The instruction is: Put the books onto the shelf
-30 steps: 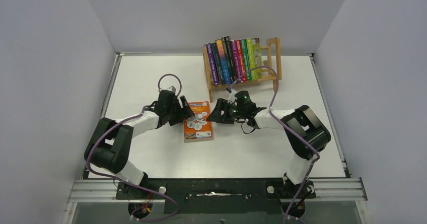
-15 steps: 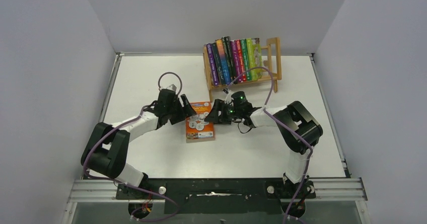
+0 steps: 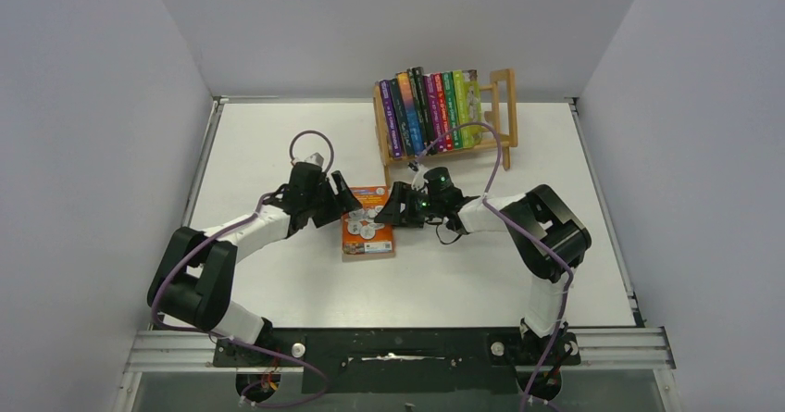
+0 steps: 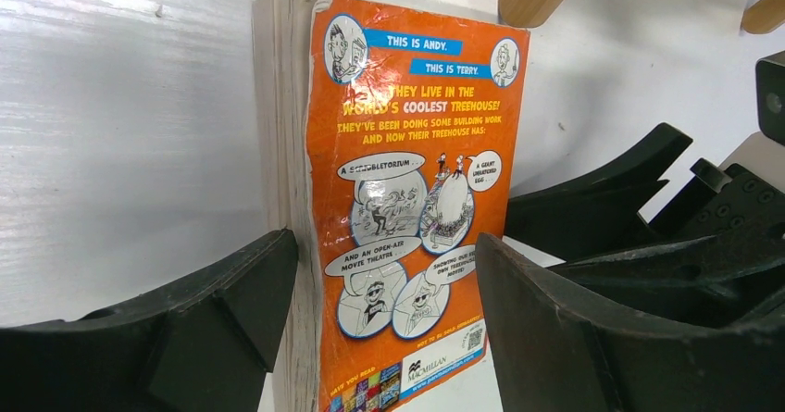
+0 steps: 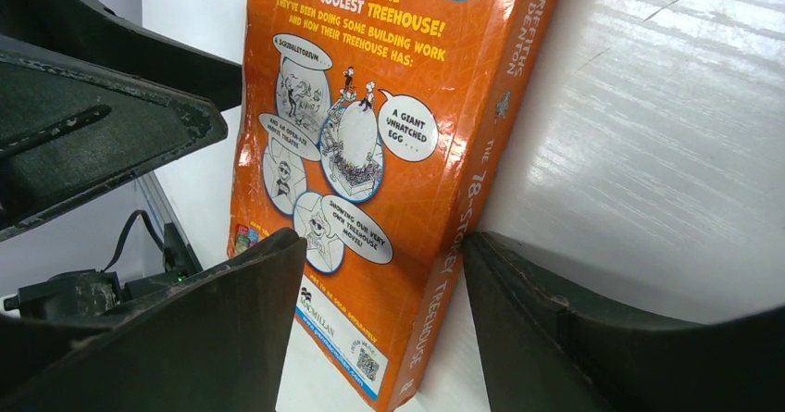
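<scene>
A robotics lab test cell: a bare white surface (image 3: 268, 143) boxed in by plain grey wall panels (image 3: 93, 106), with a left arm (image 3: 248, 229) and right arm (image 3: 546, 236) bolted to an aluminium rail (image 3: 398, 349)

— What's printed on the orange book (image 4: 407, 208)?
— Twelve o'clock: "THIS IS ANDY", "THIS IS TERRY"; below, "WORLD'S COOLEST TREEHOUSE!" Six o'clock: "MACMILLAN".
— Its spine (image 5: 460, 245)?
— "18-STOREY TREEHOUSE".
</scene>
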